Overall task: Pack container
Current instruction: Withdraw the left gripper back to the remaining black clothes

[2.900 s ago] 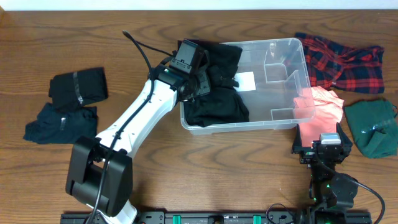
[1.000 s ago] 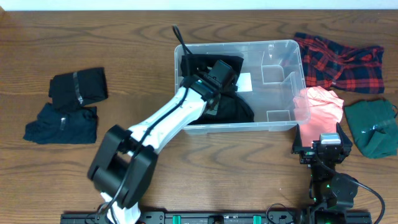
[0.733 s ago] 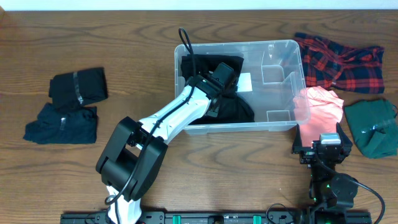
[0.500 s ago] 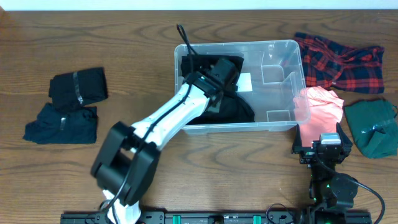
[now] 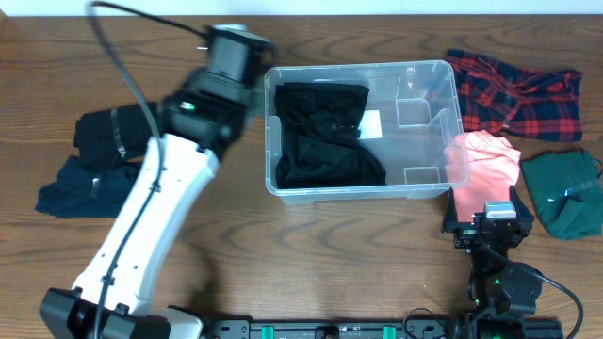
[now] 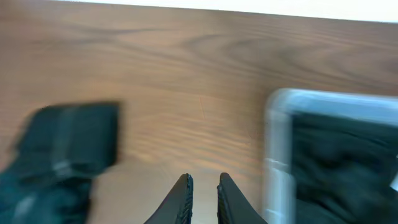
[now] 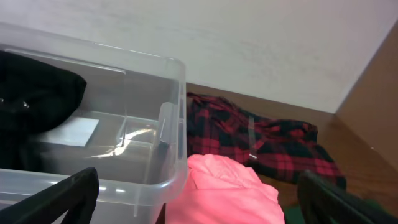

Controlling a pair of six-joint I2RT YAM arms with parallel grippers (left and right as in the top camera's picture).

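1. The container is a clear, see-through plastic bin, rectangular with rounded corners and a thick rim. It stands upright on the wooden table.
2. Low clear dividers wall off small compartments at the container's right end.
3. A crumpled black garment fills the container's left half and lies partly over the bottom.
4. A white label sits on the container's bottom, just beside the garment's right edge. No writing or brand can be read on it in any view.
5. Left of the container, well apart from it, lie a folded black cloth and a dark blue cloth.
6. Against the container's right end lies a pink cloth. A red plaid cloth is behind that, and a green cloth is farther right.
7. The left gripper is outside the container, above the bare table near its rear left corner, and blurred in the overhead view. Its fingertips stand only slightly apart, with nothing between them.
8. The right gripper is near the container's front right corner, by the pink cloth. Its fingers are spread wide and hold nothing.
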